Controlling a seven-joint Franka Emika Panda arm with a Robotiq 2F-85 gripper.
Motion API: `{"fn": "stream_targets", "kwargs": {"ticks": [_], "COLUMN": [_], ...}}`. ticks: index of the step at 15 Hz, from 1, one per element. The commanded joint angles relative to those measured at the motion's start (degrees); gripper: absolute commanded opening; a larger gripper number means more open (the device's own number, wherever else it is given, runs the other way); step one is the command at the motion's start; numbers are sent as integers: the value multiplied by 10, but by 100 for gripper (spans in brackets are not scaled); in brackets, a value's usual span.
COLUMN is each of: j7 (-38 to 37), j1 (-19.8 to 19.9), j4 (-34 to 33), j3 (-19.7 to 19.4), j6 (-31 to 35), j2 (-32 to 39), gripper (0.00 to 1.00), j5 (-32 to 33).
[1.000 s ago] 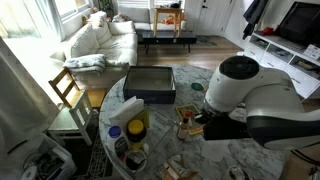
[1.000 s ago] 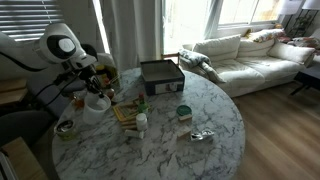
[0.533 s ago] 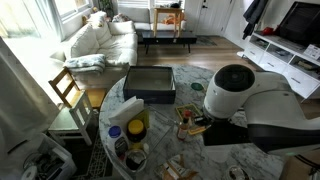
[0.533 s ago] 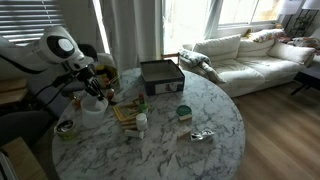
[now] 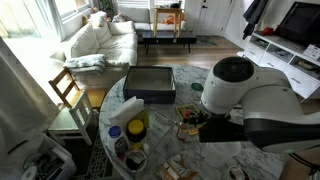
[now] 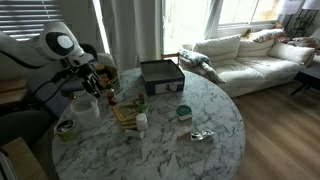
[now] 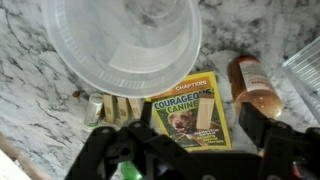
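In the wrist view my gripper (image 7: 195,128) is open, its dark fingers (image 7: 262,125) spread wide with nothing between them. Under it lies a yellow book (image 7: 178,118) with a dog on the cover and a small wooden block (image 7: 205,108) on top. A translucent white plastic container (image 7: 120,40) lies just beyond the fingertips. An amber bottle (image 7: 255,85) lies beside the book. In an exterior view the gripper (image 6: 100,82) hangs over the table's edge above the container (image 6: 85,106) and the book (image 6: 125,112). In the other exterior view the arm (image 5: 235,85) hides the gripper.
A black tray (image 6: 160,75) sits at the back of the round marble table (image 6: 200,160). On the table are a small white bottle (image 6: 141,122), a green-lidded jar (image 6: 184,112), crumpled foil (image 6: 202,134) and a bowl (image 6: 66,127). A sofa (image 6: 250,55) stands behind.
The jaws have gone from shut to wide open. The white container has shifted slightly away from the gripper and lies free of it.
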State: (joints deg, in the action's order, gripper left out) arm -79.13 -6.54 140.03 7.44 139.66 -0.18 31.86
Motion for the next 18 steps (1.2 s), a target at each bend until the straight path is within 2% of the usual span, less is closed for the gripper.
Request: {"fn": "stream_targets", "kwargs": {"ticks": [1,3,7,13,14,18], "j7": [84,144,329,546,483,526], "j1": [2,2,-13,-47,-34,-42], "j4": [7,4,3,2,-6,-5], "j3": [-6,-7,1,29,30,34], "j6": [12,2,4,6,2,3], "j2": [-30,-41,-51,-42,-42,-41], "gripper": [100,100,100,100,100,100], "j5": [-97,-163,-301,-441,-402,-425]}}
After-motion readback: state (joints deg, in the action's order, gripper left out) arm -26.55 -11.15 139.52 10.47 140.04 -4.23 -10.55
